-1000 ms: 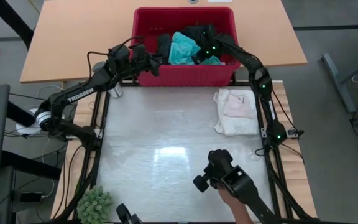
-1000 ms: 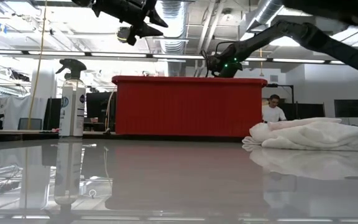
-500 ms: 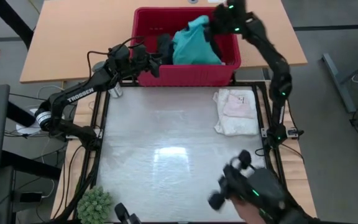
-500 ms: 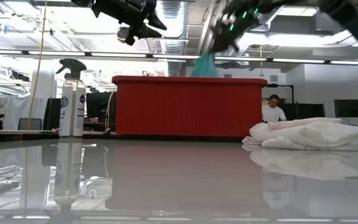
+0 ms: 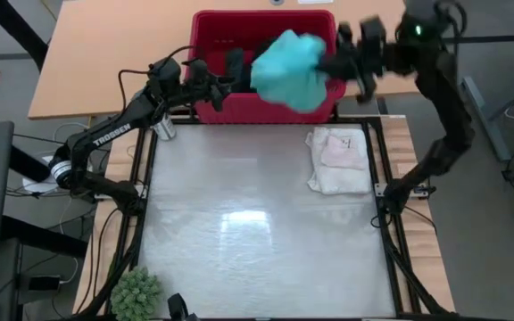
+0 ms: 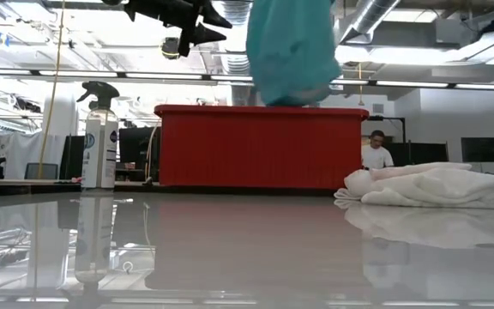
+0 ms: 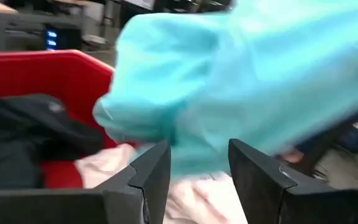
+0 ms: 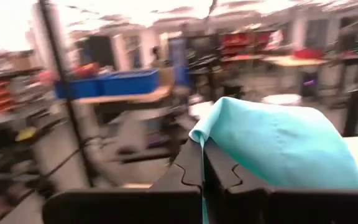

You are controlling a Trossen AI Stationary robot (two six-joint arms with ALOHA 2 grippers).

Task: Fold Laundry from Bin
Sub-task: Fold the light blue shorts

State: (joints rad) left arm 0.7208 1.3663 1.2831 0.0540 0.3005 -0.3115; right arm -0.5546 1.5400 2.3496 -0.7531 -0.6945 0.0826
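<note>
The turquoise shirt (image 5: 288,67) hangs in the air over the red bin (image 5: 212,111), bunched, with my right gripper (image 5: 344,62) shut on it. In the low view the turquoise shirt (image 6: 290,51) has its lower end about at the height of the bin's rim (image 6: 260,110). My left gripper (image 7: 197,171) stands open and level over the bin's left part, its fingers just short of the shirt, touching nothing. Black clothing (image 7: 23,124) and a pale piece (image 7: 110,168) lie in the bin. A folded white and pink pile (image 5: 339,160) rests on the table at the right. My right gripper pinches a bunched fold of the turquoise shirt (image 8: 197,134) between its two shut fingers (image 8: 188,168). The fingers lie level and come from the table's right. The cloth billows out past the fingers and hangs slack below them, above the bin.
A spray bottle (image 6: 99,137) stands at the table's far left, beside the bin. A small green plant (image 5: 136,294) sits at the near left corner. The shiny table top (image 5: 239,223) lies bare between them. A person (image 6: 376,150) sits in the room beyond.
My right gripper has risen fast out of the bin and swung toward the table's right edge, tipping from pointing down to level. The turquoise shirt has come up with it, out of the bin and into the air above its rim.
</note>
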